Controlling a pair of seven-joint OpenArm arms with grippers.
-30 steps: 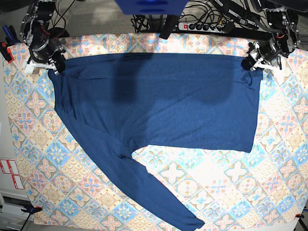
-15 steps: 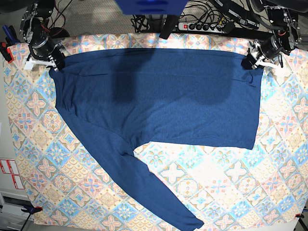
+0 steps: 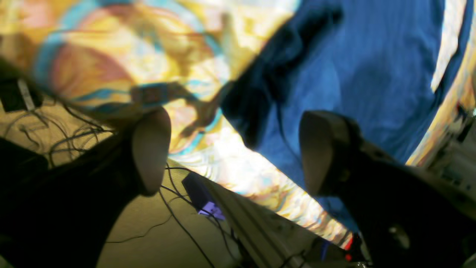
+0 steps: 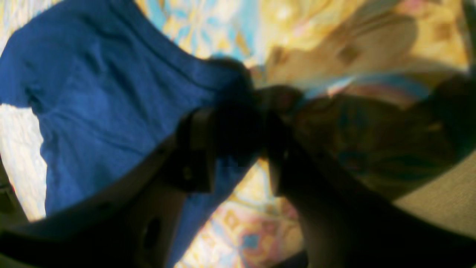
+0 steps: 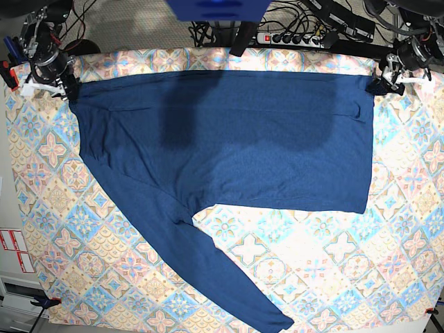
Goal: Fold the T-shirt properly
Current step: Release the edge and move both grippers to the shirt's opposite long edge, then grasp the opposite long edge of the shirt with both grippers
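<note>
While T-shirt (image 5: 229,139) lies flat, power strip (image 5: 291,38) sits behind tablecloth (image 5: 333,270).

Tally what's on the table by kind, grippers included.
T-shirt, navy: 1
Tablecloth, pastel patterned: 1
Grippers: 2, left gripper and right gripper
Total: 4

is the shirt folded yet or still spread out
Partly folded. The T-shirt lies flat on the tablecloth with its far side folded over, its body stretched across the far edge and one long sleeve trailing diagonally toward the near edge.
</note>
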